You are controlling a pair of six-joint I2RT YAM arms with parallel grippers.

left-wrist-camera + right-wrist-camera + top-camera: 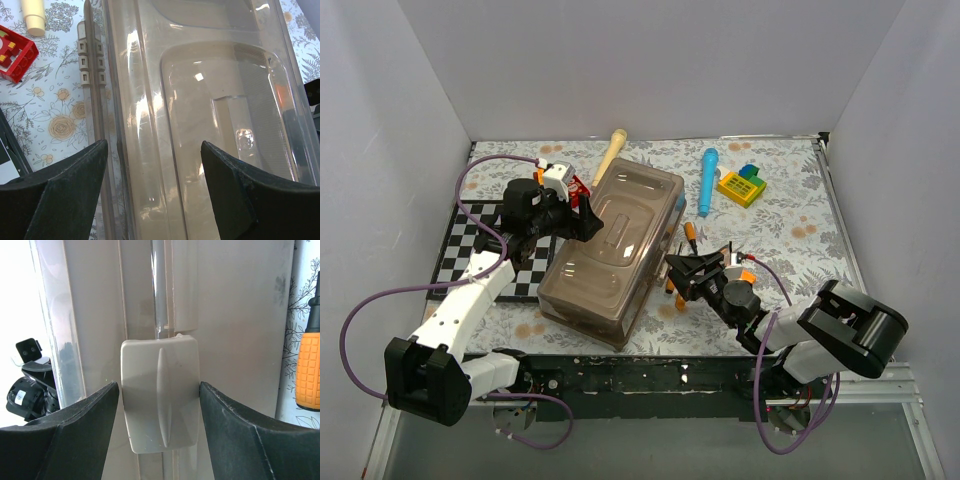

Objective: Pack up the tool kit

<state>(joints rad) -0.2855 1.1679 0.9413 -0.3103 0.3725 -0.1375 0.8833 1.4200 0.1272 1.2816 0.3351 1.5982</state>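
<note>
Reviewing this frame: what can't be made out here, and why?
- Toolbox contents: top and left wrist views, murky translucent lid and glare hide them.
- Right gripper around the latch: right wrist view, squeezing or merely flanking cannot be told.
- Orange-handled screwdriver: right wrist view, cut off by the right edge, tip unseen.

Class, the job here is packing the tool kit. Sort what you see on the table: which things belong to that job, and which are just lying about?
Belongs to the job: grey-brown toolbox, its latch, orange-handled screwdriver.

Just lying about: blue cylindrical tool, yellow toy block, red toy block, cream rod, checkered mat.
</note>
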